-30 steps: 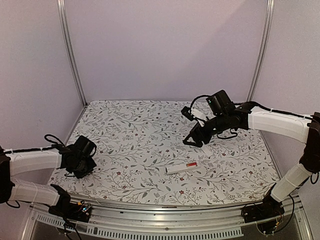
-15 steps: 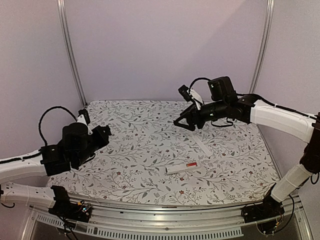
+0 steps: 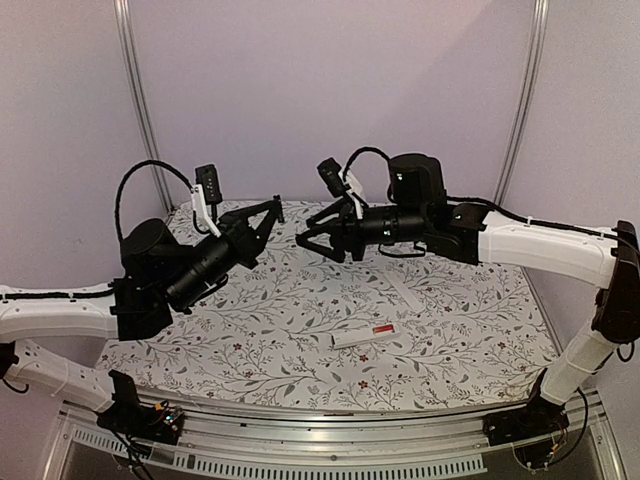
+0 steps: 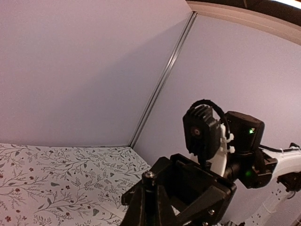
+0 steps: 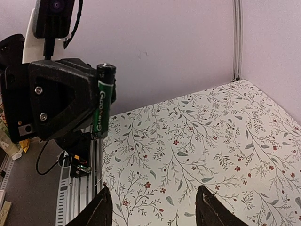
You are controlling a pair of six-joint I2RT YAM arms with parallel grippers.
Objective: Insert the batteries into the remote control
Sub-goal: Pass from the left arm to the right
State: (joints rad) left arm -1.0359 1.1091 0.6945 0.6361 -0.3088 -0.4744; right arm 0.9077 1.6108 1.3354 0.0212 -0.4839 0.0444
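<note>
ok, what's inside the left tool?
One black battery with green print, clamped in the left tool. Its top end shows; one side is covered by the tool itself.

Remote control (image 3: 362,337) lies on the table (image 3: 240,345), right of centre, toward the near edge. Second battery (image 3: 381,328) sits at its right end; whether it is seated in the slot cannot be judged from overhead. Cover strip (image 3: 408,296) lies behind and right of the remote control, apart from it. Above the table's rear middle, left gripper (image 3: 272,211) and right gripper (image 3: 314,240) face tip to tip, near but apart. First battery (image 5: 104,101) sits between the left gripper's fingertips, crosswise to them.
</note>
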